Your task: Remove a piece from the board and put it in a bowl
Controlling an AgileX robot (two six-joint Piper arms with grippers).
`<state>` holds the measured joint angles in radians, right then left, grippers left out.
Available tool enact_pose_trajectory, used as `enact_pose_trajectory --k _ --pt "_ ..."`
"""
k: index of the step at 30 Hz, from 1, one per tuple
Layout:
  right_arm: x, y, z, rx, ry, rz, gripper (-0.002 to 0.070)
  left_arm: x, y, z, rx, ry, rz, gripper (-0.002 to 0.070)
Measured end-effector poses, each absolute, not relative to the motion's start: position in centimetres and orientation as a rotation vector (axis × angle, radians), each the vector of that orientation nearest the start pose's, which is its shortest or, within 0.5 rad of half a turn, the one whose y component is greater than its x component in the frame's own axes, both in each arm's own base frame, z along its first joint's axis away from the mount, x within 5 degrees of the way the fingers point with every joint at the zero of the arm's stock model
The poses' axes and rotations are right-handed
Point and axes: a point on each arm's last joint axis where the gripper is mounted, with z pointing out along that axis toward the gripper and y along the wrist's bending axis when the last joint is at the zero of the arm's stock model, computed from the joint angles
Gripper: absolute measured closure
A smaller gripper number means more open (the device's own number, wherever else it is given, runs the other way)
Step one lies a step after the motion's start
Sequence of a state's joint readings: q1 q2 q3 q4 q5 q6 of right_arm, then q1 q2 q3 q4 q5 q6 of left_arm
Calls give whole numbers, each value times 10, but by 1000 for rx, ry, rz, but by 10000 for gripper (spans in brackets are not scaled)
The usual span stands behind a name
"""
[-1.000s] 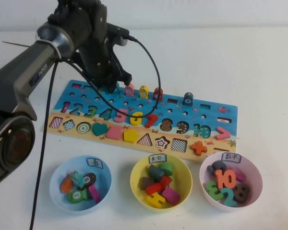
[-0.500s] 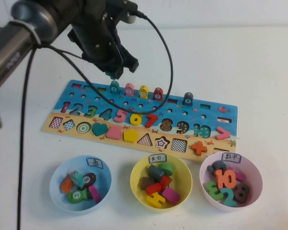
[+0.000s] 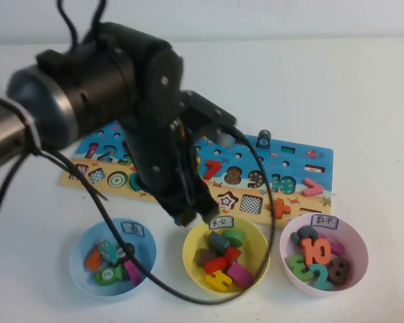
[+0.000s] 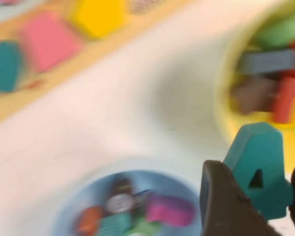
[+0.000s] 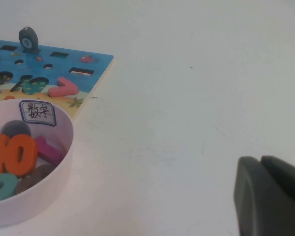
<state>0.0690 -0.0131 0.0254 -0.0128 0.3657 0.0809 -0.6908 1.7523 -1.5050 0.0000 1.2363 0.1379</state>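
My left gripper (image 3: 186,215) hangs over the table's near side, between the light blue bowl (image 3: 81,245) and the yellow bowl (image 3: 259,242). In the left wrist view the left gripper (image 4: 255,194) is shut on the teal "4" piece (image 4: 255,147), held upright between its dark fingers (image 4: 221,201). The board (image 3: 303,158) lies behind, partly hidden by the arm. The pink-lilac bowl (image 3: 355,235) with its white label stands at the near right, holding several numbers; it also shows in the right wrist view (image 5: 64,147). My right gripper (image 5: 260,164) is shut and empty, over bare table right of that bowl.
The light blue bowl and the yellow bowl (image 4: 221,98) hold several pieces each. The left arm's black cable (image 3: 259,168) loops over the board and the yellow bowl. Pegs such as a grey one (image 3: 264,138) stand on the board's far row.
My left arm has swung from above the board's far side to its near side, a little higher, between the blue and yellow bowls. The teal "4" was already held earlier; it is still in the left gripper.
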Motion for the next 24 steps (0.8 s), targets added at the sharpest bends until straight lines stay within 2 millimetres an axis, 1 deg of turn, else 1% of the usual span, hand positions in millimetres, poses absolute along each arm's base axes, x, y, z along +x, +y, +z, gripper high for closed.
enact_pose_trajectory --k 4,7,9,11,14,19,22,23,24 --pt "53 3 172 3 1863 91 694 249 -253 284 1327 2671 -106 439" --pt "53 3 172 3 1863 91 694 229 -275 283 1422 2597 -140 439" --pt "53 3 172 3 1863 91 694 220 -290 281 1466 2526 -173 439" --pt "53 3 172 3 1863 91 694 215 -303 279 1492 2456 -204 439" --pt "53 3 172 3 1863 91 694 215 -322 276 1517 2352 -243 439" --pt "53 3 172 3 1863 91 694 231 -352 271 1581 2269 -239 439" --pt "53 3 172 3 1863 91 694 240 -365 256 1654 2290 -198 437" --pt "53 3 172 3 1863 91 694 242 -369 249 1675 2309 -184 422" --pt "53 3 172 3 1863 91 694 245 -372 242 1696 2325 -172 391"
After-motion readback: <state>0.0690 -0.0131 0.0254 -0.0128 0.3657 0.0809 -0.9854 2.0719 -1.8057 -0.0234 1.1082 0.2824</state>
